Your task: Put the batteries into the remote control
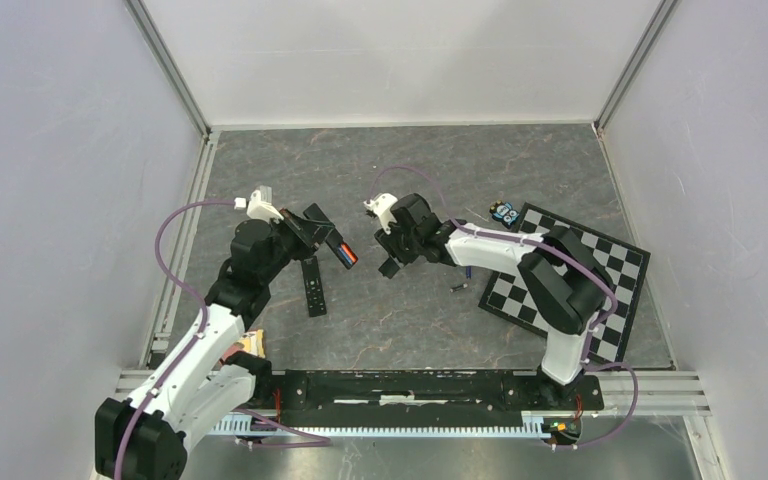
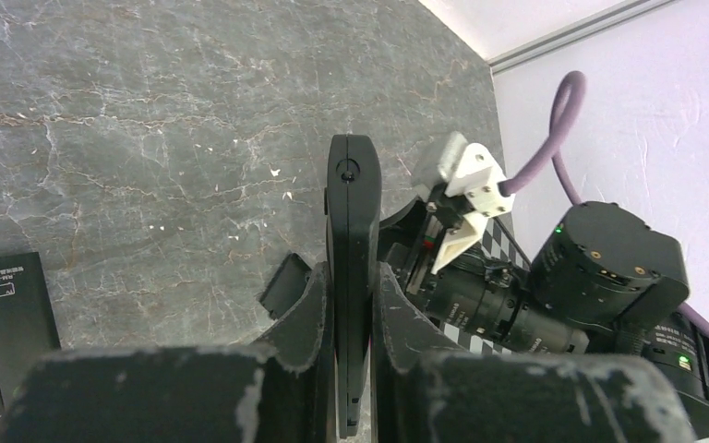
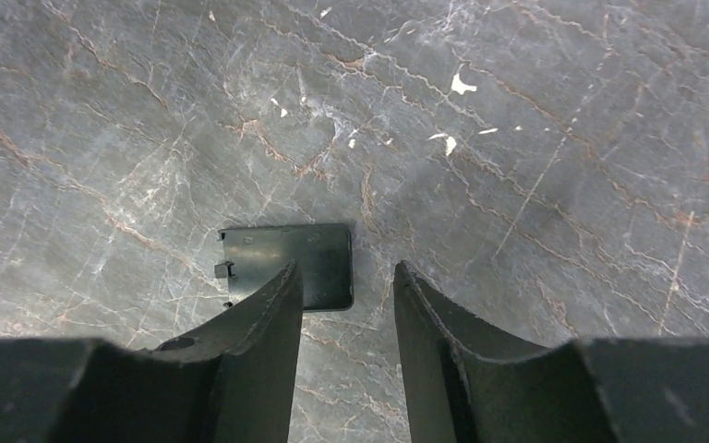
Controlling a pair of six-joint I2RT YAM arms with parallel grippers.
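1. Clamps the remote control edge-on in the left gripper, with both fingers clenched tight against its flat faces. Holds it above the marble table, at 9 o'clock of the table's middle in the top view.
2. Shows the orange battery and the blue battery side by side at the held remote's free end, which points toward 4 o'clock. Cannot tell whether either is fully seated.
3. Finds the dark battery lying alone on the table at 4 o'clock of the right gripper, apart from it and just at 9 o'clock of the checkerboard.
4. Hangs the right gripper over the table's middle, facing the left one. Jaws are released, standing part-way apart with part of the small flat black cover between them in the right wrist view.
5. Places the small flat black cover flat on the marble directly under that gripper. In the wrist view it reaches into the gap from 9 o'clock, with one corner hidden behind a finger and nothing gripping it.
6. Locates a second remote flat on the table at 6 o'clock of the left gripper, buttons up, lying roughly along the 12-to-6 line.
7. Sets the checkerboard toward 3 o'clock on the table, under the right arm, with a small blue-and-black item at its 11 o'clock corner, too small to identify.
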